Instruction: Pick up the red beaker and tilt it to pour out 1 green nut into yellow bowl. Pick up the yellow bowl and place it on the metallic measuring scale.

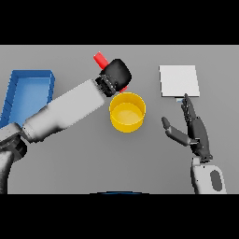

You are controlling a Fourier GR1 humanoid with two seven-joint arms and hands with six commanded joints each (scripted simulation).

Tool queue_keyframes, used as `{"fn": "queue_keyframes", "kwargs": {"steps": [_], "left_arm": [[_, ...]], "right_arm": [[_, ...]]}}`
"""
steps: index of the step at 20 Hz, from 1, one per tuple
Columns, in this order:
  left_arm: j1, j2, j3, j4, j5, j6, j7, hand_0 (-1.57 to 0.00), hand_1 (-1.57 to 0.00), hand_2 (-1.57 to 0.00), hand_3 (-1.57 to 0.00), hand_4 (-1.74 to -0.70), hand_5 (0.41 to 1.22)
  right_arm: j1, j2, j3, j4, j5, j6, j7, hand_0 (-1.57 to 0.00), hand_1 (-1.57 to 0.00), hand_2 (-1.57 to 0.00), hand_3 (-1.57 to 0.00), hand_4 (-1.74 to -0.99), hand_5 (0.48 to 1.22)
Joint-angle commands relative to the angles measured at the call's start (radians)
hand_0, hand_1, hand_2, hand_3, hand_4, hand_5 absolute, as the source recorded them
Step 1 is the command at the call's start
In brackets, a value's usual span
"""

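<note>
My left hand (116,74) is shut on the red beaker (100,59), holding it tilted just behind the yellow bowl (127,112). Only the beaker's upper end shows above the hand, plus a sliver of red below it at the bowl's rim. The bowl stands upright in the table's middle; I cannot make out a green nut in it. The metallic measuring scale (179,80), a flat pale square, lies at the back right. My right hand (193,128) rests open to the right of the bowl, fingers straight, pointing toward the scale's near edge.
A blue bin (29,88) stands at the left side, partly covered by my left forearm (65,109).
</note>
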Motion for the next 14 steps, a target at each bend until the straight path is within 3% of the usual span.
{"fn": "queue_keyframes", "kwargs": {"steps": [1, 5, 7, 10, 14], "left_arm": [[-0.006, 0.005, -0.025, 0.016, -0.018, 0.022, -0.014, -1.57, -1.57, -1.57, -1.51, -1.73, 1.221], [-0.051, -0.011, -0.122, 0.033, -0.064, -0.009, -0.024, -1.57, -1.57, -1.57, -1.55, -1.74, 1.221], [-0.076, -0.009, -0.172, 0.039, -0.082, -0.018, -0.059, -1.57, -1.57, -1.57, -1.55, -1.74, 1.221], [-0.099, -0.041, -0.21, 0.053, -0.086, -0.046, -0.048, -1.57, -1.57, -1.57, -1.56, -1.74, 1.221], [-0.148, -0.056, -0.271, 0.099, -0.102, -0.05, -0.065, -1.57, -1.57, -1.57, -1.57, -1.74, 1.221]], "right_arm": [[-0.003, 0.0, -0.004, 0.001, -0.005, -0.001, -0.002, 0.0, 0.0, 0.0, 0.0, -1.297, 0.602], [0.013, -0.005, 0.0, -0.009, -0.001, 0.005, -0.026, 0.0, 0.0, 0.0, 0.0, -1.283, 0.602], [0.023, -0.011, -0.002, -0.014, -0.002, 0.007, -0.019, 0.0, 0.0, 0.0, 0.0, -1.29, 0.607], [0.007, -0.005, -0.002, 0.011, 0.014, -0.006, -0.012, 0.0, 0.0, 0.0, 0.0, -1.28, 0.601], [0.002, -0.01, -0.004, 0.014, 0.023, -0.014, -0.046, 0.0, 0.0, 0.0, 0.0, -1.274, 0.592]]}}
